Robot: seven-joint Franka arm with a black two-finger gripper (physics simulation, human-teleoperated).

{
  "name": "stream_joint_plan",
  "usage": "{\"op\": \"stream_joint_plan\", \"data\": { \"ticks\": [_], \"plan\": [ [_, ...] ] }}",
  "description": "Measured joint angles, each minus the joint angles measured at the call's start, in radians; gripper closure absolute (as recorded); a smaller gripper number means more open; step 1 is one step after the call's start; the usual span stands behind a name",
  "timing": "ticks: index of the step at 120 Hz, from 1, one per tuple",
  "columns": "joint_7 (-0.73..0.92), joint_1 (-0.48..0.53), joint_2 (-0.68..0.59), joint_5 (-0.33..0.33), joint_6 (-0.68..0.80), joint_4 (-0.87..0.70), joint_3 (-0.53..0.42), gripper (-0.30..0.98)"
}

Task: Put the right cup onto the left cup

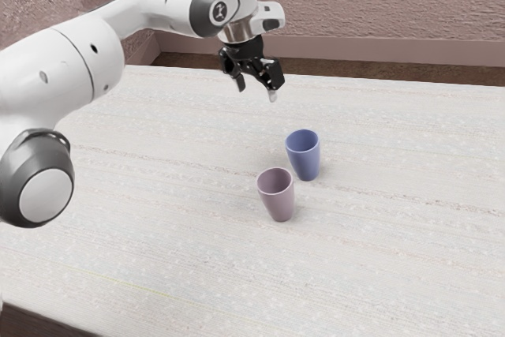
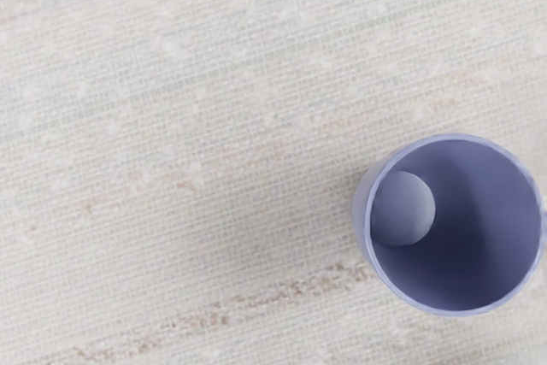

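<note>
One tapered blue cup point(image 1: 305, 165), one tapered mauve cup point(image 1: 279, 206); black two-finger tool point(image 1: 257, 91) open.
Exterior view: mauve cup at blue's seven o'clock, its inside bottom unclear.

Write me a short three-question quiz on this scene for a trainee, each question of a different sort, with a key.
1. True or false: the blue cup and the mauve cup both stand upright on the table.
2. Multiple choice: what is the gripper doing?
a) gripping the blue cup
b) gripping the mauve cup
c) hanging open above the table, holding neither cup
3. Fill in the blank: the wrist view looks down into the mouth of the ____ cup.

Key: 1. true; 2. c; 3. blue
</note>
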Motion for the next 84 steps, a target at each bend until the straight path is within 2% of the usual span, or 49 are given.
{"op": "stream_joint_plan", "data": {
  "ticks": [17, 36, 84],
  "plan": [
    [-0.035, -0.056, 0.026, -0.040, 0.029, -0.018, -0.001, 0.02],
    [-0.068, -0.071, 0.042, -0.074, 0.061, -0.058, -0.010, 0.02],
    [-0.120, -0.078, 0.150, -0.085, 0.118, -0.004, -0.071, 0.02]
  ]
}}
